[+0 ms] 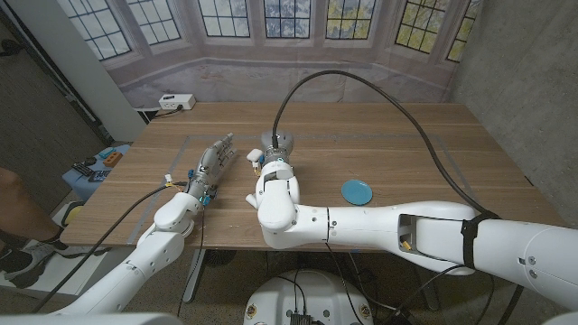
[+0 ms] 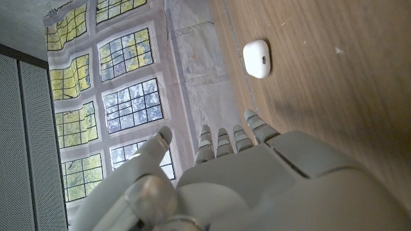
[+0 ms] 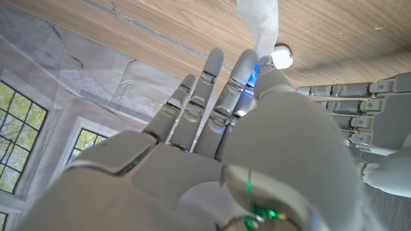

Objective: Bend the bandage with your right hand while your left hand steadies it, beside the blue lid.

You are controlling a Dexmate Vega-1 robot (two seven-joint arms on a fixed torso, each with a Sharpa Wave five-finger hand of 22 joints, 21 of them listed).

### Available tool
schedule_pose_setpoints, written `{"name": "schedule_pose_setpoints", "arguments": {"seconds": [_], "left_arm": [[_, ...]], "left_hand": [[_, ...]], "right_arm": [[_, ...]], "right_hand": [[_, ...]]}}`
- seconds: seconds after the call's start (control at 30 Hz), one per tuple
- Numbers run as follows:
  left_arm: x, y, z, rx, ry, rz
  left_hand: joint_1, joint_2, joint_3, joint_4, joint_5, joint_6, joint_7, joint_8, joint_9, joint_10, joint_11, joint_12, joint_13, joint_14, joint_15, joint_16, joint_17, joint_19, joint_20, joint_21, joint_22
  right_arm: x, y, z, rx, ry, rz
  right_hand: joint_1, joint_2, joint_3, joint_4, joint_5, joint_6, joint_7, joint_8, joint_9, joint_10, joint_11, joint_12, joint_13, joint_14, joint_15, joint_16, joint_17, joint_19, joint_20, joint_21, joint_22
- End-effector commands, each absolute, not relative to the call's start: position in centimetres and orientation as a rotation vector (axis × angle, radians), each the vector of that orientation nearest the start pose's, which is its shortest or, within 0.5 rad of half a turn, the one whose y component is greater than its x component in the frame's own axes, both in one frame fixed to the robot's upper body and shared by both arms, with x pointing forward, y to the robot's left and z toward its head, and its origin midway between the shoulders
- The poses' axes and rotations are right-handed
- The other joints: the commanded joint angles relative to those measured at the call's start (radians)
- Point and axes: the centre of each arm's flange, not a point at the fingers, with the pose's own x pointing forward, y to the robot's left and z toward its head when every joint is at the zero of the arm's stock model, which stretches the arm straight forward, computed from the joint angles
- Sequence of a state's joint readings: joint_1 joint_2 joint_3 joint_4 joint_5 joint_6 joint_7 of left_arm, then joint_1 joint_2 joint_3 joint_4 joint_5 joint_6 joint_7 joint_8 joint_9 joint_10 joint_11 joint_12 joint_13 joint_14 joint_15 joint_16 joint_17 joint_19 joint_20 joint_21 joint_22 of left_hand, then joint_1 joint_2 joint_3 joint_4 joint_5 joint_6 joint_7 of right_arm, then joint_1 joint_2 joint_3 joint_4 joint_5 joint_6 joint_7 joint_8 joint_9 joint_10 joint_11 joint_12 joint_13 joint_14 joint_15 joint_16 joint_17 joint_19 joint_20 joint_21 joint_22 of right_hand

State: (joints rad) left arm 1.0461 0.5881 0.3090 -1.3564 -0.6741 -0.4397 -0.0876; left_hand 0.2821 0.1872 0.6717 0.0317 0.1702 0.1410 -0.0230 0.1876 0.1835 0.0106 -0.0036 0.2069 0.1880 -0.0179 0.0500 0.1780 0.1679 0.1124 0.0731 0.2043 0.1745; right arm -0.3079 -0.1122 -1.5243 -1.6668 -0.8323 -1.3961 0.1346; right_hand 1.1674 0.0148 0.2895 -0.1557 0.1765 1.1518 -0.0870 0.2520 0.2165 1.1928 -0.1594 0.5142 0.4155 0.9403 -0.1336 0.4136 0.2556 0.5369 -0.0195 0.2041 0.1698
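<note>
Bandage (image 3: 260, 22), a thin white translucent strip, shows in the right wrist view pinched at the fingertips of the white right hand (image 3: 218, 128), just above the wooden bench (image 1: 388, 144) near its middle. Left hand (image 1: 212, 165) lies just beside it toward the robot's left, fingers straight and spread, holding nothing, its fingers reaching toward a small white rounded case (image 2: 257, 58) on the bench. Round blue lid (image 1: 356, 191) lies flat near the right forearm, apart from both hands.
</note>
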Motion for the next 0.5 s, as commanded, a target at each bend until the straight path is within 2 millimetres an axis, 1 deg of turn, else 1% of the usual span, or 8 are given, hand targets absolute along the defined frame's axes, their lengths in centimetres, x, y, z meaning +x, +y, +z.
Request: {"name": "schedule_pose_setpoints", "arguments": {"seconds": [0.03, 0.27, 0.5], "left_arm": [[60.64, 32.49, -9.58, -0.014, -0.609, -0.215], [60.40, 32.41, -9.62, -0.013, -0.608, -0.216], [60.31, 32.51, -9.62, -0.012, -0.606, -0.216]], "left_hand": [[0.000, -0.012, -0.006, -0.001, 0.005, 0.005, 0.000, 0.000, 0.004, 0.003, -0.001, 0.000, 0.004, -0.005, 0.002, 0.000, 0.002, -0.001, 0.004, -0.002, 0.006], [0.001, -0.012, -0.006, -0.002, 0.005, 0.006, 0.000, 0.001, 0.004, 0.003, -0.002, 0.000, 0.004, -0.005, 0.002, 0.000, 0.002, -0.001, 0.004, -0.002, 0.006], [0.002, -0.012, -0.006, -0.002, 0.005, 0.005, 0.000, 0.000, 0.004, 0.003, 0.001, 0.000, 0.004, -0.006, 0.002, 0.000, 0.002, -0.002, 0.004, -0.002, 0.006]], "right_arm": [[50.87, 8.62, -2.51, -1.573, -0.408, -0.180], [50.57, 8.36, -2.68, -1.568, -0.413, -0.159], [50.69, 8.45, -3.05, -1.546, -0.394, -0.135]], "right_hand": [[0.001, 0.009, -0.004, 0.002, 0.007, 0.000, 0.005, -0.002, 0.002, -0.002, -0.001, 0.006, 0.005, -0.001, -0.086, -0.005, 0.002, -0.001, 0.005, -0.003, 0.006], [0.002, 0.011, -0.004, 0.002, 0.008, -0.002, 0.005, -0.005, 0.002, -0.005, -0.001, 0.007, 0.006, -0.002, -0.086, -0.006, 0.002, -0.002, 0.005, -0.003, 0.006], [0.001, 0.013, -0.006, 0.002, 0.008, -0.004, 0.003, -0.008, 0.002, -0.005, -0.001, 0.009, 0.007, -0.002, -0.085, -0.007, 0.002, -0.002, 0.003, -0.004, 0.006]]}}
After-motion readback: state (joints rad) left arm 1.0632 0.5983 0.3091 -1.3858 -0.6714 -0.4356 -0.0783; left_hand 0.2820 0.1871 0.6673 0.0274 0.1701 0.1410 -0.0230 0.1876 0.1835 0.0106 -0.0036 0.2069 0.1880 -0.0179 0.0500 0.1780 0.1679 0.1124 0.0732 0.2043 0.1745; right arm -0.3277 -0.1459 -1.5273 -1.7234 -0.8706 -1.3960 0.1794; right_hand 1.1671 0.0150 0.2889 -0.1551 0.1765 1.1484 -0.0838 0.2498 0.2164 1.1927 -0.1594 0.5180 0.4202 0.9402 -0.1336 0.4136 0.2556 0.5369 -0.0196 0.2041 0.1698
